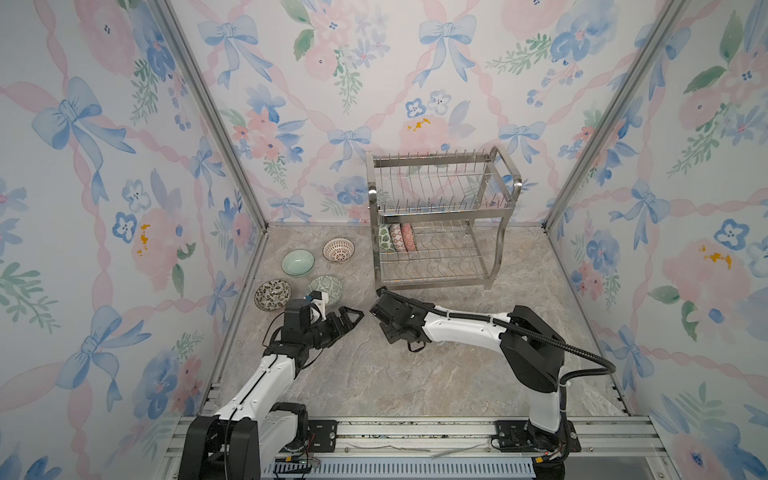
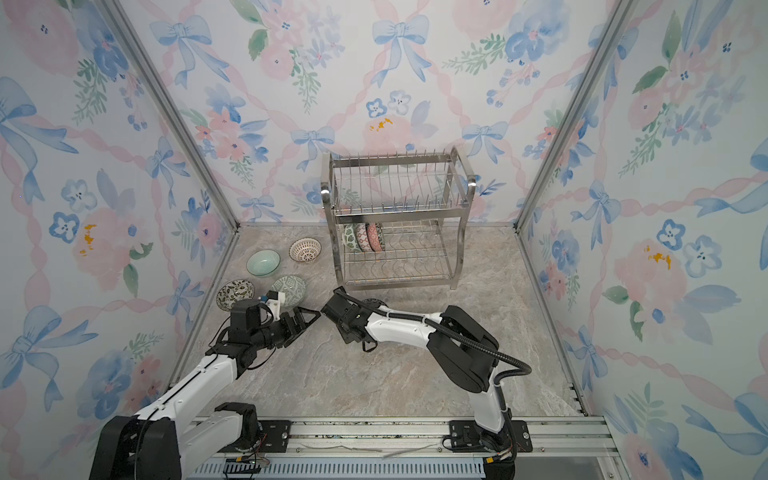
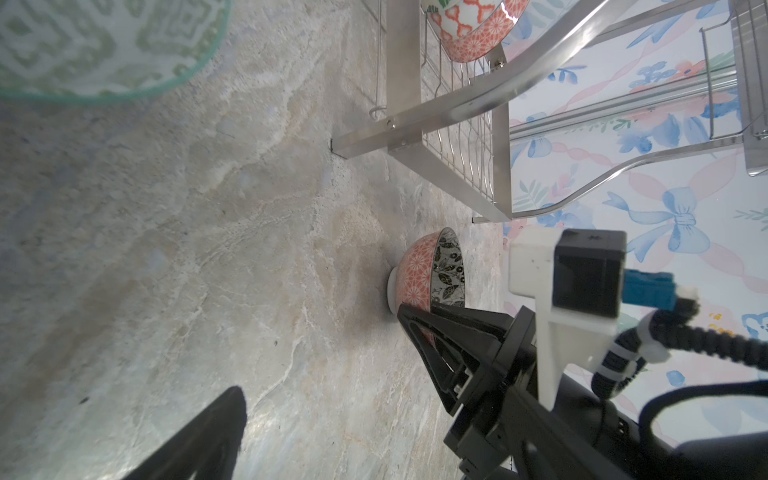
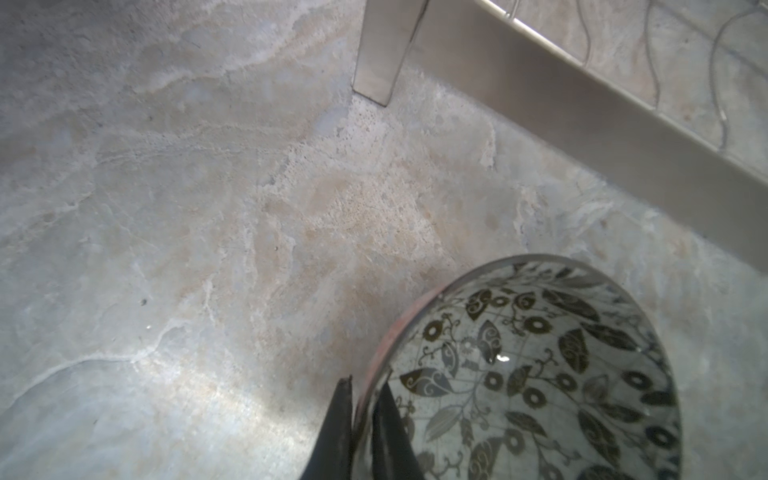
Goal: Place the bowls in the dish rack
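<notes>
Bowl, red lattice outside, dark floral inside: upright on foot, mouth up, mid-worktop, just before dish rack near-left leg. Nearly hidden under arm in both top views; interior plain in right wrist view. Right gripper low, pinching rim, one finger inside. Left gripper spread wide, slanting down.

**Robot test cell dressed as a home interior.** Floral-print wall panels are framed by bare aluminium posts. A left arm and a right arm are bolted to a slotted rail at 6 o'clock. The marble-print surface carries a steel dish rack at 1 o'clock and ceramic bowls at 10 o'clock.
</notes>
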{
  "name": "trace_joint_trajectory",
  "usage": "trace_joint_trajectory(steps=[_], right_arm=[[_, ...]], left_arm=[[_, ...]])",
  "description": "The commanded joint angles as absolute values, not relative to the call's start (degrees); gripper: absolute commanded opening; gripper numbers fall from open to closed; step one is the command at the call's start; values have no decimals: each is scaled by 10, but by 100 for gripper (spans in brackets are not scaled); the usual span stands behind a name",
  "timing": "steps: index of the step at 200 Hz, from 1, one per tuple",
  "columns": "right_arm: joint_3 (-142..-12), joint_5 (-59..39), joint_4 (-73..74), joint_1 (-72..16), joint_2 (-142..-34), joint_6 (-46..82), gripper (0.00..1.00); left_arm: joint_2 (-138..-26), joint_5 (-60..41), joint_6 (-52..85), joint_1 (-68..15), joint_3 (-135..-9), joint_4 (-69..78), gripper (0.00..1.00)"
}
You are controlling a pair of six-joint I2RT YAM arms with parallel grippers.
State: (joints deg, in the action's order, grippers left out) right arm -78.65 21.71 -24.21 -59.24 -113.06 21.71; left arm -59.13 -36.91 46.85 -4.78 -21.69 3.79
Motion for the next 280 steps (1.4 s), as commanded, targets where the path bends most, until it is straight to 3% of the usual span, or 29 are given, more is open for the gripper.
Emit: trace_joint_trajectory(steps=[1, 42, 82, 121, 155, 204, 280], right_arm=[[-788, 198, -255, -592, -1125, 213, 4], [-766, 190, -234, -592, -1074, 194, 0], [-664, 153, -124, -581, -938, 166, 0], [-506, 65, 51, -485, -778, 193, 0], [-437, -21, 162, -378, -722, 210, 0], [-451, -97, 285, -274, -782, 250, 0], [-565, -160, 435, -226, -985, 312, 0]], left_arm=[[-585, -379, 474, -45, -210, 50, 98], [-588, -395, 482, -52, -223, 62, 98], [-618, -394, 469, -90, -284, 49, 98], [-671, -366, 451, -146, -364, 32, 98], [-708, -336, 435, -193, -426, 23, 98], [-769, -322, 392, -241, -516, 0, 98], [-818, -307, 369, -259, -579, -17, 98]])
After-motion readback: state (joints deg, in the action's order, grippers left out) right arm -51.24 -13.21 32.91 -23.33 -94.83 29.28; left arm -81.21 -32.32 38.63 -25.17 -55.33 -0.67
